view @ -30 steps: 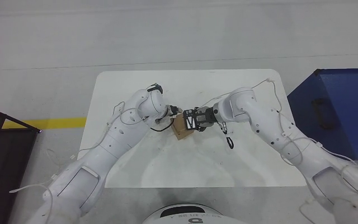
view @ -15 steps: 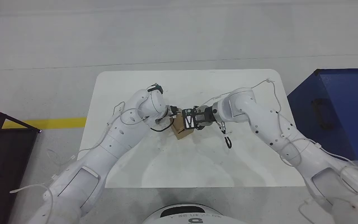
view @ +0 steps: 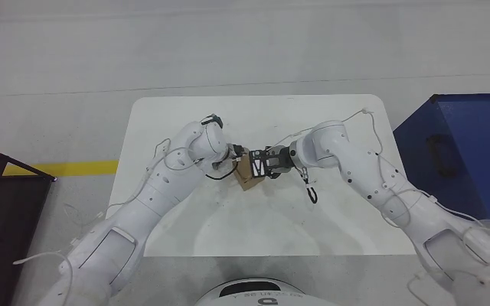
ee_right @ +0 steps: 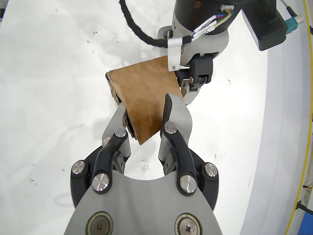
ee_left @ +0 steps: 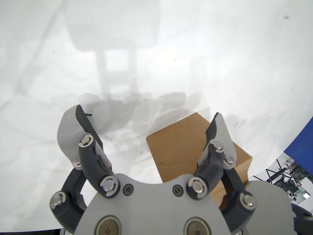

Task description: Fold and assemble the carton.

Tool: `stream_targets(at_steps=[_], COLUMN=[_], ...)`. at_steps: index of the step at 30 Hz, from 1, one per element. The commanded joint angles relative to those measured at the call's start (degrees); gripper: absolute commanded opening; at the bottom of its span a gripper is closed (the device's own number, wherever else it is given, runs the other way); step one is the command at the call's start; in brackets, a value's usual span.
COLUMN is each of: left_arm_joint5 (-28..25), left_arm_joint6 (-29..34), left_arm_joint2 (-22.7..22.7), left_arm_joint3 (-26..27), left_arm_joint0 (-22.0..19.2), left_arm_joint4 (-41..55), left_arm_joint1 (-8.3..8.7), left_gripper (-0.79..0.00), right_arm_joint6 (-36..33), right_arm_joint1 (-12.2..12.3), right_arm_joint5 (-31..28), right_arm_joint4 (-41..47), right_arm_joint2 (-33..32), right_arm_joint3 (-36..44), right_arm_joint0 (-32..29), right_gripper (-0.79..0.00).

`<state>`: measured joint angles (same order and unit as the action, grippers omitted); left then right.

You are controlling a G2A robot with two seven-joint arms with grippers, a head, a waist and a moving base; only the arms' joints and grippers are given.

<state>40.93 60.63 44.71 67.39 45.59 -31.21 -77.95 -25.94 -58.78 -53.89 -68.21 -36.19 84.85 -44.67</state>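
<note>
White tabletop (view: 321, 222), brown carton (view: 246, 174) about midway between its edges. Right jaws clamped across the carton's corner, holding the panel firm, likely for the fold. Left jaws spread wide, one finger (ee_left: 215, 133) laid on the opposite side, bracing, gripping nothing

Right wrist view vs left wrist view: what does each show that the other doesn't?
Right wrist view: the right gripper shut on a corner of the carton, its corrugated edge, and the left arm's wrist with a black cable behind it.
Left wrist view: the left gripper open, one finger in front of the carton's closed faces, and a blue box beyond the table.
Both: the brown carton on the white table.
</note>
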Motion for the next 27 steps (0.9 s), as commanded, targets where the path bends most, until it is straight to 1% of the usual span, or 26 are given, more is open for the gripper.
stream_targets(at_steps=[1, 4, 8, 14, 18, 21, 25, 27], left_arm_joint5=[-0.2, -0.7, -3.0, -5.4, -9.6, -12.2, -13.9, -13.7], left_arm_joint6=[0.2, 0.8, 3.1, 7.4, 12.4, 14.9, 16.7, 16.4], left_arm_joint2=[1.1, 4.2, 9.8, 17.8, 22.3, 23.3, 22.2, 21.3], left_arm_joint3=[0.1, 0.7, 2.9, 9.0, 13.5, 16.2, 18.9, 20.1], left_arm_joint0=[0.0, 0.1, 1.6, 6.3, 10.5, 13.0, 14.9, 15.4], left_arm_joint4=[0.7, 2.6, 4.8, 5.7, 8.6, 8.7, 8.6, 7.9], left_arm_joint1=[0.2, 0.85, 2.52, 5.32, 6.94, 7.88, 8.62, 8.89], left_gripper=[0.0, 0.0, 0.0, 0.0, 0.0, 0.0, 0.0, 0.0], right_arm_joint6=[-0.3, -0.6, -0.7, -0.5, -0.6, -0.9, -1.1, -1.3], right_arm_joint1=[-0.1, -0.2, -0.4, -0.5, -0.6, -0.8, -1.1, -1.3], right_arm_joint5=[0.0, 0.1, 0.3, 0.2, 0.2, 0.1, 0.1, 0.0], right_arm_joint4=[0.1, 0.4, 1.1, 1.2, 1.2, 1.2, 1.4, 1.4], right_arm_joint2=[0.0, -0.1, -0.4, -0.8, -0.9, -0.8, -0.6, -0.5], right_arm_joint3=[-0.1, -0.3, -0.7, -0.9, -0.9, -1.0, -1.4, -1.6], right_arm_joint0=[0.0, -0.1, -0.1, -0.2, -0.2, -0.2, 0.0, 0.1], right_gripper=[-0.493, -0.477, -0.468, -0.462, -0.462, -0.465, -0.462, -0.462])
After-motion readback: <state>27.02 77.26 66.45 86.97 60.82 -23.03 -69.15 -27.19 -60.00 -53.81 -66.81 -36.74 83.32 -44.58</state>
